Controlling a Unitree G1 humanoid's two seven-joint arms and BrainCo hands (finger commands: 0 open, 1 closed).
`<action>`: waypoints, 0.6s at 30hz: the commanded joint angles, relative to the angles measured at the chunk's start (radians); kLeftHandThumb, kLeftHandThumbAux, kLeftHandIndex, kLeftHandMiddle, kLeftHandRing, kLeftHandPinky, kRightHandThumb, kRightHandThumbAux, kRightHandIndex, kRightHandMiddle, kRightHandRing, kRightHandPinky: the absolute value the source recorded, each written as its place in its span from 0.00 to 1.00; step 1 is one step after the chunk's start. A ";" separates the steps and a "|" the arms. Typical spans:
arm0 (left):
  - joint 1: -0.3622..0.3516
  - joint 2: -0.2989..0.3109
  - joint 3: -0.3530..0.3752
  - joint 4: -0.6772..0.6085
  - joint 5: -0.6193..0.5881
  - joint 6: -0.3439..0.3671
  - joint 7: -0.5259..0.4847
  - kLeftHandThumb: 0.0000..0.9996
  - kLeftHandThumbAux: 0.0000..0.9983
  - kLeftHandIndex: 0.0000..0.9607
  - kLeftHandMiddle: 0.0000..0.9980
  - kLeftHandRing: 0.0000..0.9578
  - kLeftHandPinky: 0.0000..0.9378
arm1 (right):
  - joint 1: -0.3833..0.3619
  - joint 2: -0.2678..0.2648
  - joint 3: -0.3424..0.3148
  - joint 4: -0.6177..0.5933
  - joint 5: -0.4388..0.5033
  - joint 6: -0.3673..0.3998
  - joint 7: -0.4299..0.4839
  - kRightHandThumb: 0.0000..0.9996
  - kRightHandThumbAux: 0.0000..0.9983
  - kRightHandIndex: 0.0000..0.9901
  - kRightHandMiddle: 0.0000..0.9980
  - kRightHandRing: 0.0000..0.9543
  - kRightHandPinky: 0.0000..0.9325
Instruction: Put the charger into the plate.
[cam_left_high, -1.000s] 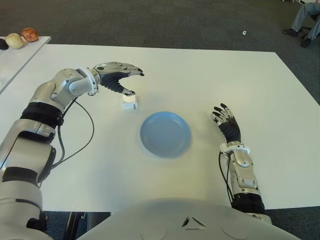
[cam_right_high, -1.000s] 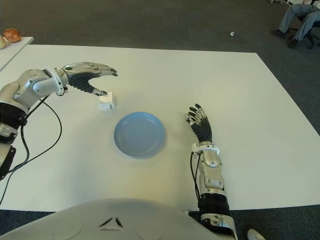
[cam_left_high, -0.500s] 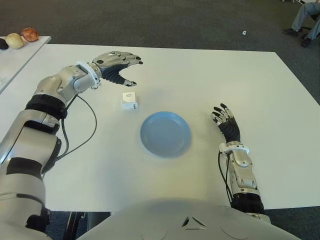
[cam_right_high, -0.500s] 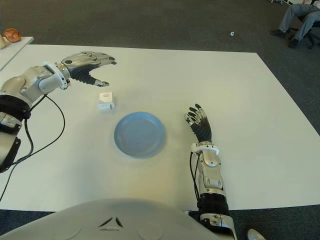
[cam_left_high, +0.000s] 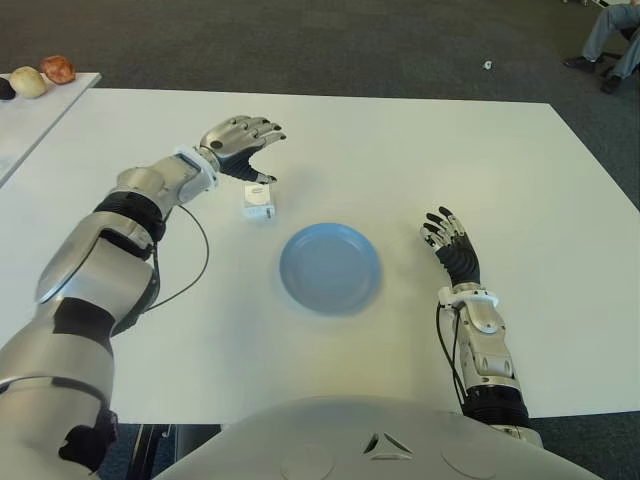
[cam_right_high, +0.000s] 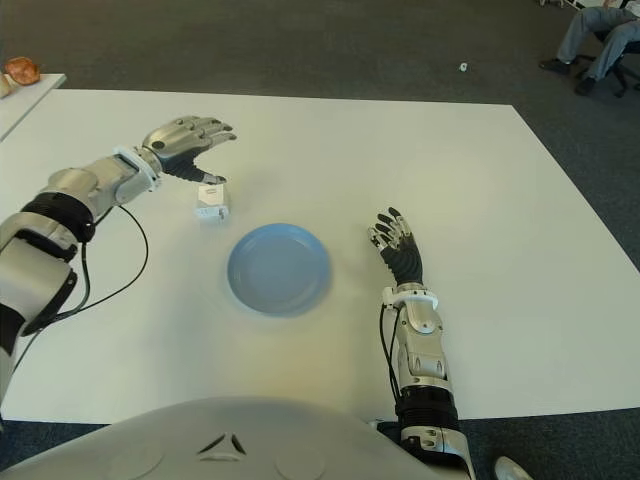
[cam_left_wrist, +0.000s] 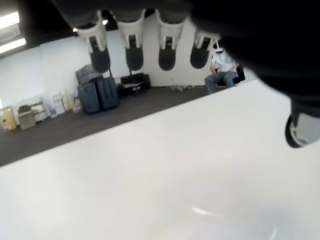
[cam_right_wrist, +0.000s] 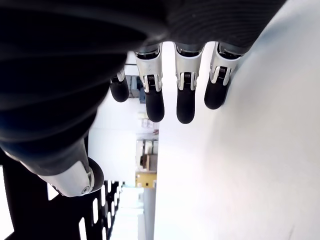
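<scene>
Just below my left hand (cam_left_high: 238, 140) fingertips: charger (cam_left_high: 259, 201), flat on table (cam_left_high: 400, 140), outside plate (cam_left_high: 330, 268). Fingers spread, holding nothing. Risk: thumb nudges charger sideways, pinch misses. Right hand (cam_left_high: 450, 243) idle beside plate, fingers loose.

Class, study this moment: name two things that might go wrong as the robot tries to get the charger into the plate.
The left hand is open, just behind the charger, holding nothing; closing from there might push the small block away instead of gripping it. The charger lies near the plate, so a sideways nudge could slide it against the rim.
</scene>
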 joint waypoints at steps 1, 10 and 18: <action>0.017 -0.041 0.011 0.062 -0.055 0.041 -0.110 0.24 0.30 0.00 0.00 0.00 0.00 | 0.000 0.004 0.000 0.020 0.010 -0.002 0.006 0.01 0.67 0.03 0.18 0.18 0.15; 0.043 -0.086 0.005 0.090 -0.110 0.124 -0.234 0.28 0.24 0.00 0.00 0.00 0.00 | 0.002 0.003 0.000 0.019 0.004 -0.009 0.003 0.01 0.67 0.03 0.18 0.17 0.16; 0.061 -0.093 -0.011 0.096 -0.122 0.147 -0.268 0.27 0.22 0.00 0.00 0.00 0.00 | 0.004 0.001 -0.004 0.016 0.005 -0.012 0.003 0.03 0.68 0.04 0.19 0.19 0.17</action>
